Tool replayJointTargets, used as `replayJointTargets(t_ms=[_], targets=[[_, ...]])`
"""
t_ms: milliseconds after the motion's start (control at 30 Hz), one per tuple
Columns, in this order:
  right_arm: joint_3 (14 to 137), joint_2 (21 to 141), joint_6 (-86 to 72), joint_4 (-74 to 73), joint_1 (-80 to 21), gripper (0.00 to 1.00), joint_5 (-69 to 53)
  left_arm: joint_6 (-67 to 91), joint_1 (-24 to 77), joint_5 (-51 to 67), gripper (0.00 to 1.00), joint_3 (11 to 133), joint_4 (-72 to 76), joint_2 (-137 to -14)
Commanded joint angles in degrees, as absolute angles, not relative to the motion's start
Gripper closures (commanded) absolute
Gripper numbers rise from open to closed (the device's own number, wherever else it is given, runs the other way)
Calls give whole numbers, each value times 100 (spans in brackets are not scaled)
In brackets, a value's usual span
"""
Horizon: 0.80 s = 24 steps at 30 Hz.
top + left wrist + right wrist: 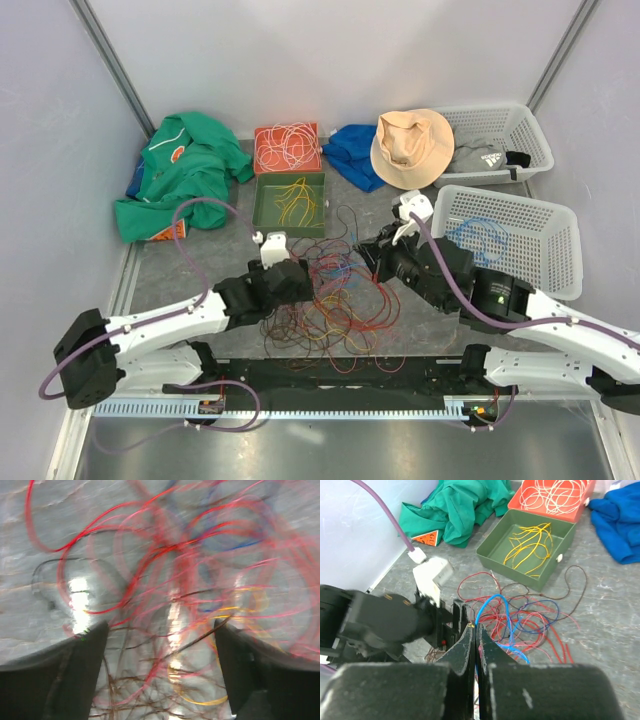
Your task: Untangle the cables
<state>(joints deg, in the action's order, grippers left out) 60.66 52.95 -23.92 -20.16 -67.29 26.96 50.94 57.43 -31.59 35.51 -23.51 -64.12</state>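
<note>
Our right gripper (476,630) pinches a blue cable (493,596); the left gripper (160,625) gapes over the tangle (340,310). We fear a pull drags the tangle beneath along, tightening knots.

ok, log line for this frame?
left end effector: open over tangle | right end effector: shut on blue cable | green tray: yellow cables | orange tray: white cables

A tangle of red, orange and blue cables (335,300) lies mid-table between the left gripper (304,285) and right gripper (374,262). Farther off sit a green tray (258,208) of yellow wires (292,200) and an orange tray (259,164) of white wires (290,145).
</note>
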Motion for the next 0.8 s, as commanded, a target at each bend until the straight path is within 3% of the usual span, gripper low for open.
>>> replayJointTargets(t_ms=[0, 133, 333, 567, 633, 767], targets=[[6809, 5247, -2224, -2513, -6732, 100, 2892, 4493, 5713, -3172, 0, 4209, -1951, -5829], [7180, 5282, -2197, -2645, -6732, 100, 2865, 3667, 5704, -3034, 0, 4229, -1243, -4801], [7690, 5467, -2417, -2759, -6732, 100, 2698, 2199, 5713, -1499, 1, 3024, 1746, -3358], [8402, 5835, -2619, -3058, -6733, 100, 2514, 1144, 5739, 209, 1, 2945, 3469, -4024], [8543, 5888, -2706, -3120, -6741, 100, 2409, 994, 5765, 421, 0, 2734, 4372, -4331], [8666, 6003, -2847, -3199, -6732, 100, 2224, 564, 5801, 536, 0, 2961, 4623, -5000]])
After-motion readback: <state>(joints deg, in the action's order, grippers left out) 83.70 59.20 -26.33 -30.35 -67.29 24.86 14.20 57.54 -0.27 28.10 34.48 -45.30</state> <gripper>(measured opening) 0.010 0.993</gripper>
